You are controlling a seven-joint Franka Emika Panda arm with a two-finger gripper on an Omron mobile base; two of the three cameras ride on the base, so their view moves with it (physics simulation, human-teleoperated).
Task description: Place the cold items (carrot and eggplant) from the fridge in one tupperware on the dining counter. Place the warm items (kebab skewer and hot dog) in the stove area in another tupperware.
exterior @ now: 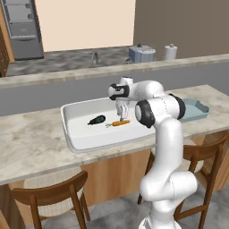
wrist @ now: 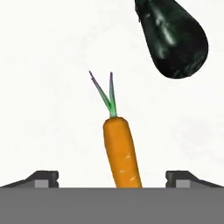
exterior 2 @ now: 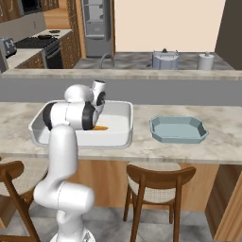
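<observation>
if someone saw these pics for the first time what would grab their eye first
Probably the white tupperware on the marble dining counter, holding an orange carrot and a dark eggplant side by side, apart. The hand hangs right above the carrot, open. To the right sits a blue tupperware.

2 rear base views share white tupperware (exterior: 76, 134).

Even, bright rendered lighting is used throughout. Soft specular glare is shown on the eggplant (wrist: 175, 39). Shadows are faint; slight blur is present.
</observation>
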